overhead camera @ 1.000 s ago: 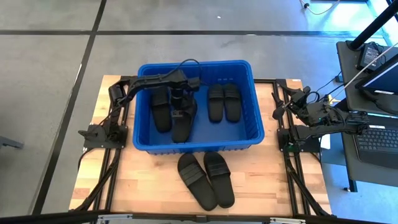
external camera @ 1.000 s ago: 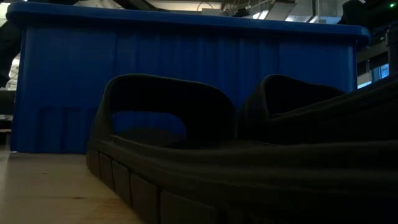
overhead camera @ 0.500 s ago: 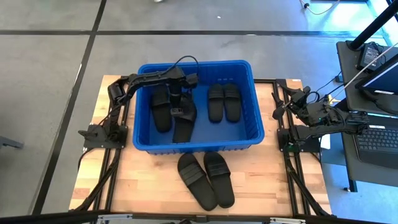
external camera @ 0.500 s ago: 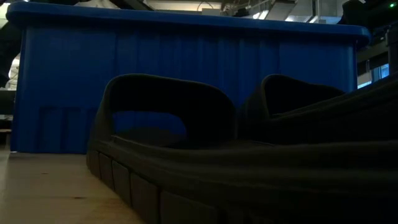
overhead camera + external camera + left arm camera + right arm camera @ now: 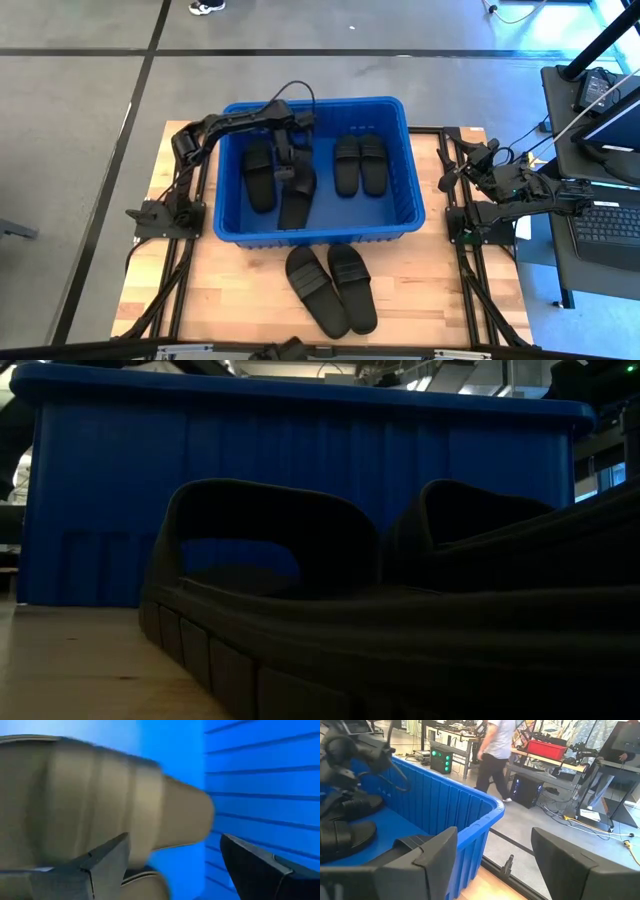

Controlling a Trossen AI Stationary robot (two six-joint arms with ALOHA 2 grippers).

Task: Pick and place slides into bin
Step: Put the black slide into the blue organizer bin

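Observation:
The blue bin (image 5: 318, 232) stands mid-table. Four black slides lie on its floor: two on the left (image 5: 258, 176) (image 5: 298, 196) and a pair on the right (image 5: 360, 165). Two more slides (image 5: 305, 291) (image 5: 353, 288) lie on the table in front of the bin, close up in the low view (image 5: 300, 610). My left gripper (image 5: 285, 152) is inside the bin above the far end of the second left slide (image 5: 100, 800), open and empty. My right gripper (image 5: 495, 855) is open and empty at the table's right edge (image 5: 470, 175).
The bin's ribbed wall (image 5: 260, 780) is close beside my left gripper. The bin's corner (image 5: 485, 815) shows past my right gripper. A person walks across the room beyond the table (image 5: 495, 750). Bare wood (image 5: 200, 290) lies left of the two slides on the table.
My left gripper has drawn back from the second left slide toward the bin's far wall and a little up. The slide stays lying on the bin floor.

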